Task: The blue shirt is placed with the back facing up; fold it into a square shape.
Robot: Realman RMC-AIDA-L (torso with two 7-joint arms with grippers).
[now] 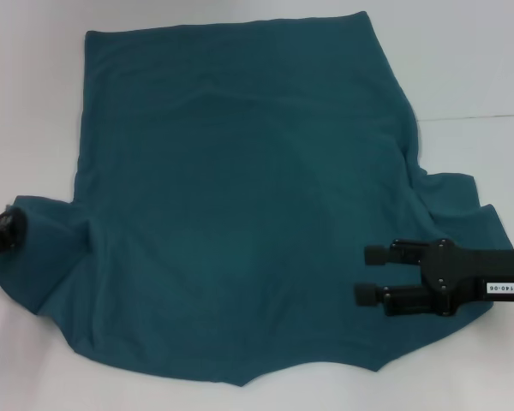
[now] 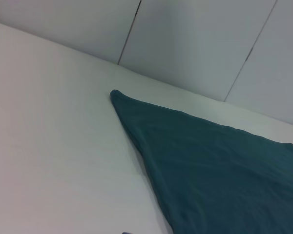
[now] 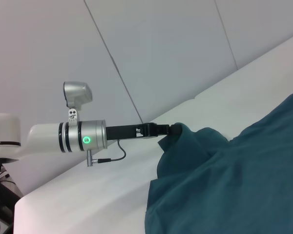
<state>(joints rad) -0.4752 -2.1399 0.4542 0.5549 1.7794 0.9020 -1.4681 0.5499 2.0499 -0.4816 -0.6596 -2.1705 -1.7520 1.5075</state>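
On the white table (image 1: 480,68) lies one garment, the blue shirt (image 1: 240,197), spread plain side up with no lettering visible. Two grippers are in view, one per arm.

The left gripper (image 1: 2,233) sits at the table's left edge in the head view, at the tip of the shirt's left sleeve. The right wrist view shows the left gripper (image 3: 173,129) closed on that sleeve tip, with the cloth lifted into a peak that drapes down from the fingers. The right gripper (image 1: 373,274) hovers over the shirt's right sleeve area near the front edge, its two fingers parallel and spread apart with nothing between them.

The shirt's far hem runs straight and roughly parallel to the table's far side. The near edge is uneven, with a curved notch at its centre. The right sleeve shows loose folds. Bare table surrounds the shirt: a wide band to the far left, a band on the right, and a narrower strip in front.

The table surface is smooth and white; a thin seam crosses its right part. Behind it stand pale wall panels (image 2: 195,44) divided by dark joint lines.
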